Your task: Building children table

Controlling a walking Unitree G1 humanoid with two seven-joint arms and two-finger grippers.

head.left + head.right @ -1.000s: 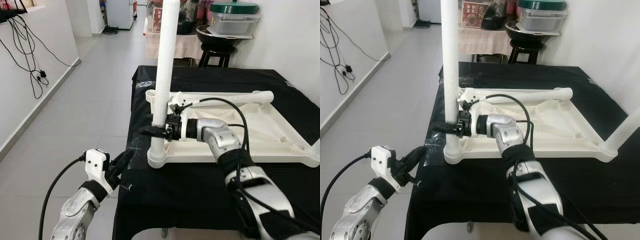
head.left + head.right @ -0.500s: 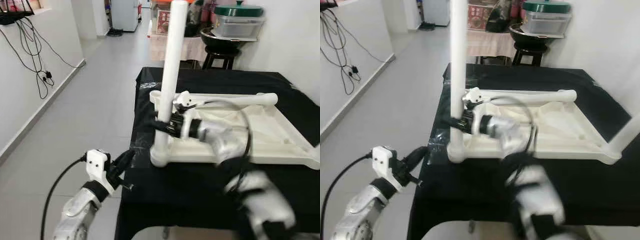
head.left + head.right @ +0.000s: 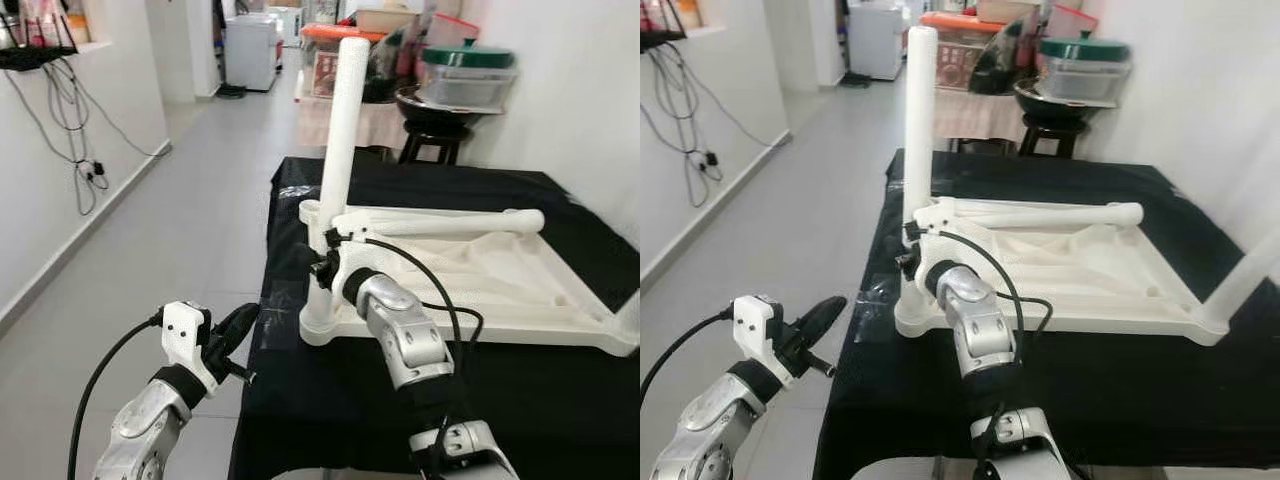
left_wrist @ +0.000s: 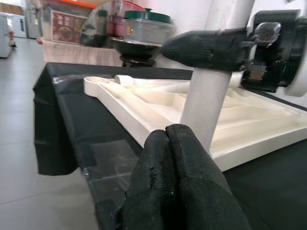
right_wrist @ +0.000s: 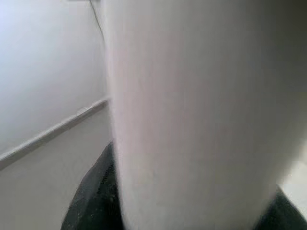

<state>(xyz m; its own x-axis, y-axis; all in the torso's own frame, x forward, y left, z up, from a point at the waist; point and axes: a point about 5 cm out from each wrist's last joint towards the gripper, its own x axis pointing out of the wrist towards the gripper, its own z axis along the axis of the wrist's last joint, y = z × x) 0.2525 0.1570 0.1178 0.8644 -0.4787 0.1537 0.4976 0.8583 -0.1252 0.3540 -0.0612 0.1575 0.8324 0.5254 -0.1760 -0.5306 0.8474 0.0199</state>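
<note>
Nearest the camera, the left gripper is hovering off the table's edge with its two black fingers pressed together on nothing, the white table leg rising just beyond their tips. Past it, the right gripper is clamping that leg low down, one finger on each side, just above the corner socket of the upturned white tabletop, which is lying on the black-draped table. The leg is standing upright, its long axis running straight up across the right jaws, so the right arm looks the one placed to seat or turn it; the left is near but apart. A second leg is lying along the tabletop's far rim. Farther back, a stool is carrying a dark wok with a green-lidded clear box set in it.
</note>
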